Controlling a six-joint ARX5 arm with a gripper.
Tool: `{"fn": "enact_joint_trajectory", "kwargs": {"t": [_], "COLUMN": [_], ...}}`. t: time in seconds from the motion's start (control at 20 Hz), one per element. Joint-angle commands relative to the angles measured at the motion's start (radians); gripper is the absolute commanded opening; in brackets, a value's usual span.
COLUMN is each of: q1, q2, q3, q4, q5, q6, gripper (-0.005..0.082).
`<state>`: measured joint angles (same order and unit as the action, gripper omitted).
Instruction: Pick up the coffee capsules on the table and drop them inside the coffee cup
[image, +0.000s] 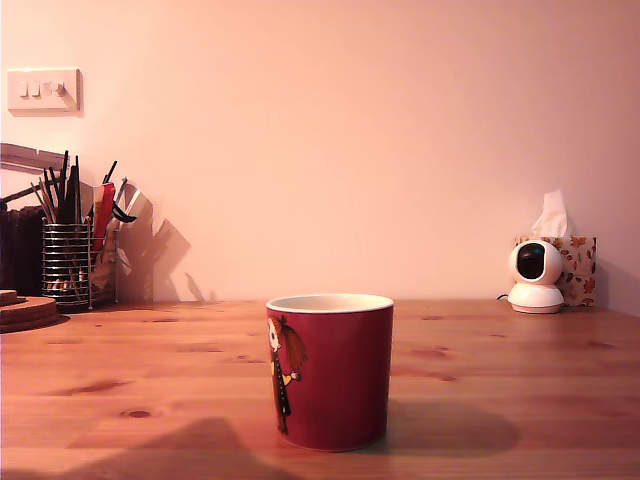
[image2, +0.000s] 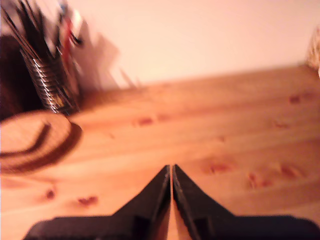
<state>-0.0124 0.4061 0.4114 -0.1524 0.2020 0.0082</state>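
Gripper closed over bare table — capsule unseen.

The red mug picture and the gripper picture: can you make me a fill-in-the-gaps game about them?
1. The mug stands on a ____ table.
2. The mug's inside is cream-____.
3. In the wrist view, the gripper has its fingertips ____ together.
4. The tissue box is on the exterior view's ____ side.

Missing words: wooden; white; shut; right
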Motion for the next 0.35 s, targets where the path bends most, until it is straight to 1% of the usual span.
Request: {"fn": "enact_joint_trajectory", "kwargs": {"t": [0.0, 0.15, 0.3], "q1": [0.002, 0.002, 0.002], "q2": [-0.031, -0.082, -0.111], "q3": [-0.015, -0.015, -0.015], "q4": [-0.003, -0.026, -0.031], "q5": [-0.003, -0.002, -0.002], "q6": [-0.01, -0.03, -0.035], "gripper": [-0.0019, -0.0019, -0.0019]}}
